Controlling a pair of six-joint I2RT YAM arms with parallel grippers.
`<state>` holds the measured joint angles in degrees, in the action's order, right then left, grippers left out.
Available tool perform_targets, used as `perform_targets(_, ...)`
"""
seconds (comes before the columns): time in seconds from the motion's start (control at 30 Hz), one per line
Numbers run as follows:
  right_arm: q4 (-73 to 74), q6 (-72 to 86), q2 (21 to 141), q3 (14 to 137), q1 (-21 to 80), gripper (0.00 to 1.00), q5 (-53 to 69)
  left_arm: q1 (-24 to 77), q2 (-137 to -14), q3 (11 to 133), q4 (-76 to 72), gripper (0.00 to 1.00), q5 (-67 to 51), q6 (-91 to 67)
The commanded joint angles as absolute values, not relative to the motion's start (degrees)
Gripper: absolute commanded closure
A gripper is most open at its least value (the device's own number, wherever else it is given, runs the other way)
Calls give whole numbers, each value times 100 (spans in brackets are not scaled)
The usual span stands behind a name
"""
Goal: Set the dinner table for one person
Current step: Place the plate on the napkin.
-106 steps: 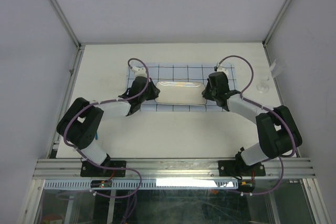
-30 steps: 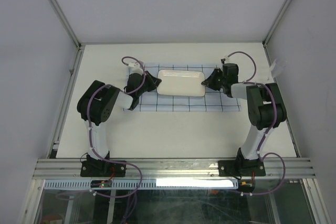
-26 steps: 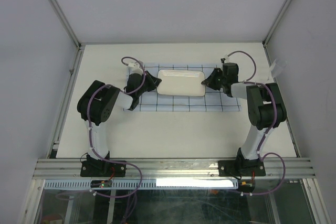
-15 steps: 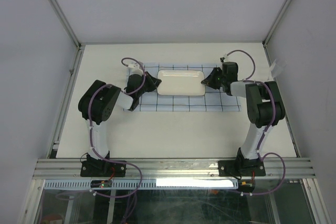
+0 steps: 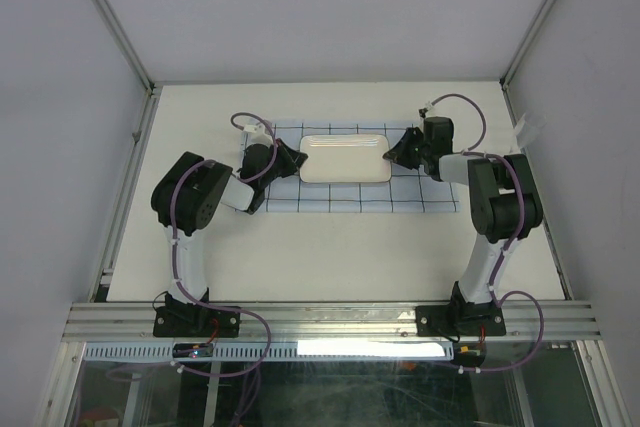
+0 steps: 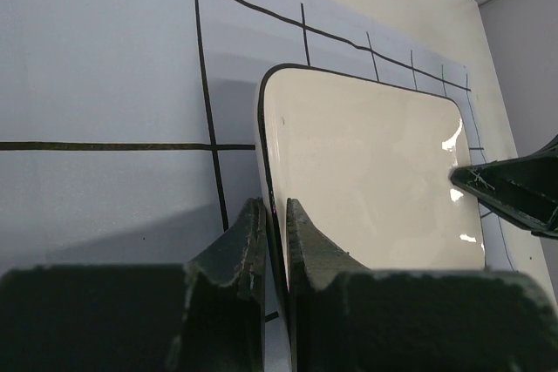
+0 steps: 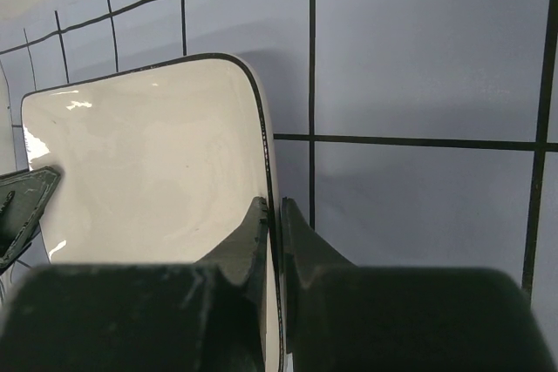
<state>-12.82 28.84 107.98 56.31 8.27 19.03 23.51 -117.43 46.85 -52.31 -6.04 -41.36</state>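
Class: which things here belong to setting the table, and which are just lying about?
Job: white plate, pinched at both ends by left end effector and right end effector; grid cloth; dinner table.
Lying about: small clear item, table's right edge, unidentifiable.

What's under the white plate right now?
The blue grid cloth spreads beneath the plate, itself on the dinner table. The patch directly below the plate is covered. The left end effector and right end effector each pinch a short rim.

Plain grey walls [image 5: 320, 7], aluminium corner posts [image 5: 110, 19].
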Motion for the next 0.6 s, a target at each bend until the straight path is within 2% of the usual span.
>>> perform_targets(0.0, -1819, 2909, 10833, 5996, 783, 100, 1778, 2479, -11610, 4705, -6266, 100, -1515, -4144)
perform_targets(0.57, -1881, 2901, 11084, 6033, 784, 100, 1857, 2480, -11778, 4696, -6356, 100, -1503, -4148)
